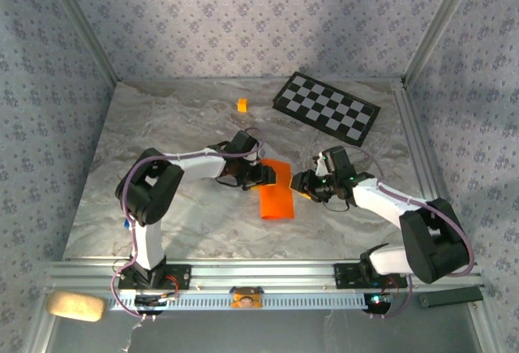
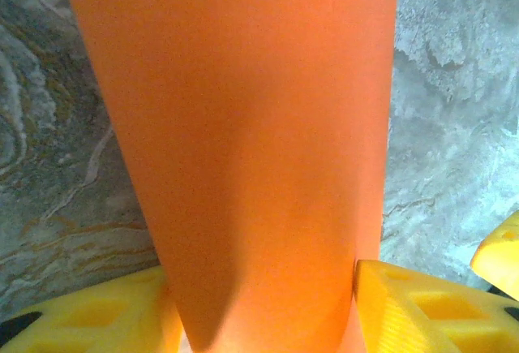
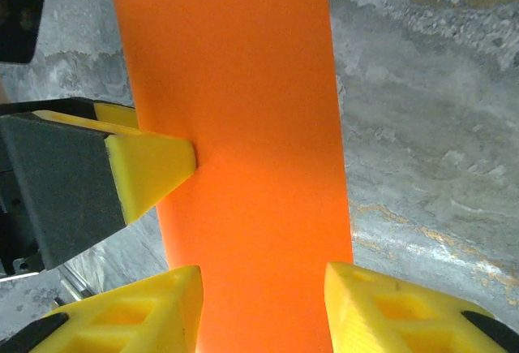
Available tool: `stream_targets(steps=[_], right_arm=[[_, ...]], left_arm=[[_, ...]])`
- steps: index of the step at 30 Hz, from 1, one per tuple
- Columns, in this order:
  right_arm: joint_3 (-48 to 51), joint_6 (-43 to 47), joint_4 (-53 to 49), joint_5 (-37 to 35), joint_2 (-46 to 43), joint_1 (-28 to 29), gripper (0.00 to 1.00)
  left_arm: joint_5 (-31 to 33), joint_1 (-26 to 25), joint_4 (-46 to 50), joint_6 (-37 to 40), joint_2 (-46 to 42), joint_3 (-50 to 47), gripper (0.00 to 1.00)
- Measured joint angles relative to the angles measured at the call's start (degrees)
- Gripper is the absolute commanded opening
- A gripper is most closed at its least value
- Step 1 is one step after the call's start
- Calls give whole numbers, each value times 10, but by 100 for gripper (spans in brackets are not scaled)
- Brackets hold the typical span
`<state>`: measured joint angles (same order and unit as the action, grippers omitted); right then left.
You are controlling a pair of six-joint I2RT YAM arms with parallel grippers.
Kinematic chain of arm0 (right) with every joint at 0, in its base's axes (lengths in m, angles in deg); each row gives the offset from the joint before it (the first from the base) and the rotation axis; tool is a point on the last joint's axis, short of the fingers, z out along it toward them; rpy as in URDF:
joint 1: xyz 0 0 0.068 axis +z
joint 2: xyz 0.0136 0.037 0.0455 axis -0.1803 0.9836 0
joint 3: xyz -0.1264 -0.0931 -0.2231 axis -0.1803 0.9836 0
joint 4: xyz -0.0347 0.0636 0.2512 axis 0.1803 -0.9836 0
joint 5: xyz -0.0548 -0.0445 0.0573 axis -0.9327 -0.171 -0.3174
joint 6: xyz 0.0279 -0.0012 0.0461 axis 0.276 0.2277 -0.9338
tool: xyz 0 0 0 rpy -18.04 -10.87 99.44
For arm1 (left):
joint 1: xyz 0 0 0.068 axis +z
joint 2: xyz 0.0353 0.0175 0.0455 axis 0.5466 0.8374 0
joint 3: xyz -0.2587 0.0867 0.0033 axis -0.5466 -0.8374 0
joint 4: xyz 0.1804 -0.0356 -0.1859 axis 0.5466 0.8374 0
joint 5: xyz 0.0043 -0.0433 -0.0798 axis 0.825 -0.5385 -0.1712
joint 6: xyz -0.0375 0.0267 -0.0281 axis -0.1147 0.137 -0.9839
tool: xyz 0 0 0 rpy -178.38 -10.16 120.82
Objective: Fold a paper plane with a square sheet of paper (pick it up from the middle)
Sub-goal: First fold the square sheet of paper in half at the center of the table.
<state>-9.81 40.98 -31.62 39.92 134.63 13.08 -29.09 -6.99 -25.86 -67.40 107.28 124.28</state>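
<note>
Left wrist view: the yellow fingers (image 2: 89, 320) of the left gripper (image 2: 259, 308) sit at the bottom edge, set apart. The orange paper sheet (image 2: 243, 126) runs up between them and fills the gap from side to side. We cannot tell whether the jaws press its edges or merely flank it.

Right wrist view: the right gripper (image 3: 259, 296) also stands apart with the same strip between its fingers. Again we cannot tell if it squeezes. One left fingertip (image 3: 158, 170) touches the strip's long edge.

Top view: we note the sheet is folded to a long rectangle at the middle of the marble tabletop (image 1: 162, 126). The left gripper is at its left edge and the right gripper at its right edge. The checkered board (image 1: 326, 114) and small orange cube (image 1: 242, 105) lie well apart, farther back.
</note>
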Motion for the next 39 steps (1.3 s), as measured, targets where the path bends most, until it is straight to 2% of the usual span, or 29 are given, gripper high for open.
stream_targets(steps=[6, 12, 39], right_arm=[[-13, 2, 5, 0, 14, 6, 47], [-22, 2, 5, 0, 26, 11, 47], [-38, 2, 20, -7, 48, 30, 47]], left_arm=[[55, -9, 34, 9, -26, 1, 58], [102, -9, 64, 16, -50, 1, 52], [165, -9, 134, 51, -45, 4, 49]])
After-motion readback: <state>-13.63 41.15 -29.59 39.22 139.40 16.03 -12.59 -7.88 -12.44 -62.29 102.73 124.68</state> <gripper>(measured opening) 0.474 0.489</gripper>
